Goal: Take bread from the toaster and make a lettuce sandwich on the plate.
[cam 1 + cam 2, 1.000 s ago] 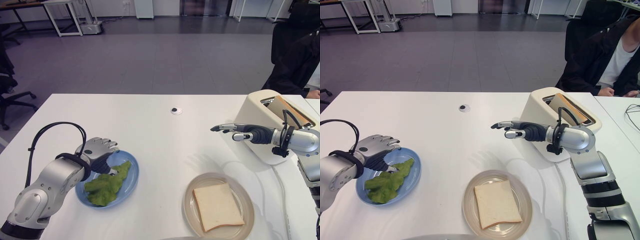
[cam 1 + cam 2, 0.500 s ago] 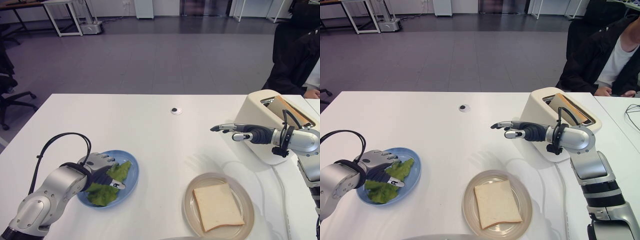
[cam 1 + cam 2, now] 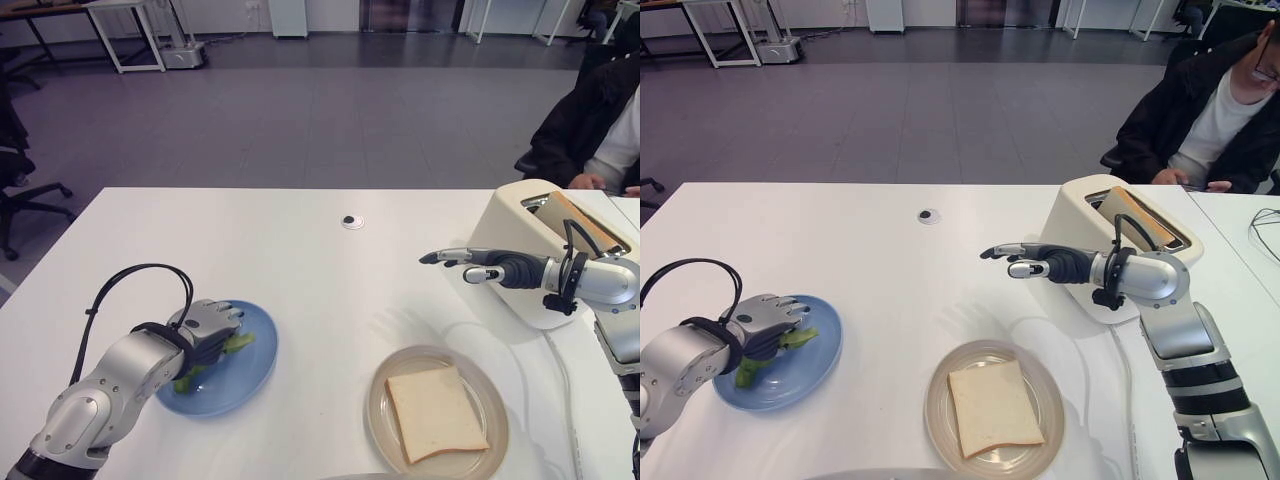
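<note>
Over the last second the left hand [image 3: 205,330] had dropped onto the lettuce [image 3: 240,341]. Its fingers [image 3: 224,322] had begun to close around the leaf, bunching it so that only green edges stuck out beside and beneath them. The blue plate [image 3: 250,375] lay directly under those fingers. The right hand [image 3: 482,267] had not shifted: its fingers [image 3: 445,256] were stretched out flat, holding nothing, above the table [image 3: 300,250]. Just behind them stood the toaster [image 3: 515,220] with a bread slice [image 3: 575,215] in its slot. Below them, nearer the camera, lay the clear plate [image 3: 378,400] carrying a second slice [image 3: 435,412].
</note>
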### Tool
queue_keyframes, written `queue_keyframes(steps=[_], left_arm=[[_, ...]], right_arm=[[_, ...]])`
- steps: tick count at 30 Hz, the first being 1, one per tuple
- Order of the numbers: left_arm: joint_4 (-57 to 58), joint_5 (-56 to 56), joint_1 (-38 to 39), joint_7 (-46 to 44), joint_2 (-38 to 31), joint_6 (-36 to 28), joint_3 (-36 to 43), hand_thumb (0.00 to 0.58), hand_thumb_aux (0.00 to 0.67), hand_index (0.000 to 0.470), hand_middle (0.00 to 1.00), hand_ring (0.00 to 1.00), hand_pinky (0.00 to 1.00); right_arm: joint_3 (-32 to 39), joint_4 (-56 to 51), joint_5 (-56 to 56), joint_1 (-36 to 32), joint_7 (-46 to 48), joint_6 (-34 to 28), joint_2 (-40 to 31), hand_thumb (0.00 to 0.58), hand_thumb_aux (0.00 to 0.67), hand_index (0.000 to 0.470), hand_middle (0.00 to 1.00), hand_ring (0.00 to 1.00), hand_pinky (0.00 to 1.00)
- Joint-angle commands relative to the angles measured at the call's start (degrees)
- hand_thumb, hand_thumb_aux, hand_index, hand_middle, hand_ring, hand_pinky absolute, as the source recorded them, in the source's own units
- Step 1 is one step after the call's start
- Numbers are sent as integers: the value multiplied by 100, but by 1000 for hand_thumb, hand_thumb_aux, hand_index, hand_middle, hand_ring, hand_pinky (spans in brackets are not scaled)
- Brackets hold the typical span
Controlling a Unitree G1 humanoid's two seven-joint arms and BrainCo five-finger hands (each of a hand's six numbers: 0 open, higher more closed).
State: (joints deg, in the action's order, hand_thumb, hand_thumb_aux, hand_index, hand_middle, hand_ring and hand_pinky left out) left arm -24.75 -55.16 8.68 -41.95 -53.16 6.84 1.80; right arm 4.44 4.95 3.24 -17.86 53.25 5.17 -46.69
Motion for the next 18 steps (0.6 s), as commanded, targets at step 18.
queue_keyframes(steps=[18], left_arm=[[-535,747,-1684,523,2939,248,2650,580,670,470,0,0,0]], right_arm=[[-450,-1739,-953,-1440,-1930,-143,326,0,0,0,0,0,0]])
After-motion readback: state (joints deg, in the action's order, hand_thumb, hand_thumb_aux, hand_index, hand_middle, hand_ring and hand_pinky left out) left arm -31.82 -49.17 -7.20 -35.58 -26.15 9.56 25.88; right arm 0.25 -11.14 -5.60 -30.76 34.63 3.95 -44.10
